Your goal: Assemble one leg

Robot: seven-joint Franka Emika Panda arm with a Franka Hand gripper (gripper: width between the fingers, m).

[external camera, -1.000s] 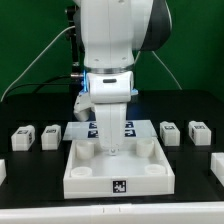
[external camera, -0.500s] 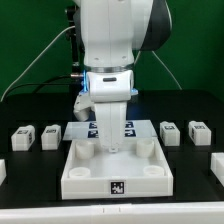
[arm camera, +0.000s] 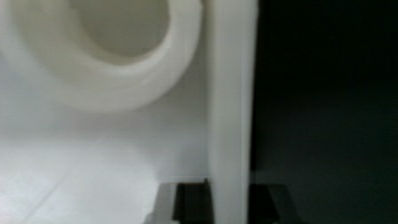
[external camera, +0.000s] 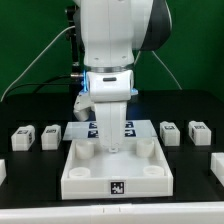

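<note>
- In the foreground: white tray [external camera: 85, 183], gripper [external camera: 113, 143] low inside it at centre; fingers nearly shut.
- Farther back on the table [external camera: 35, 178]: nearest leg [external camera: 170, 132] at 3 o'clock from gripper, well apart; others at 3 and 9.

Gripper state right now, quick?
The gripper: nearly shut; its fingers appear to straddle a wall of the tray.

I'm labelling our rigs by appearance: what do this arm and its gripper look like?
The arm is bulky, rounded and glossy white, with a black cap on one joint. A glowing light-blue band rings the wrist. The gripper below is white and blocky. A thin pale cable arcs behind. No markings show.
</note>
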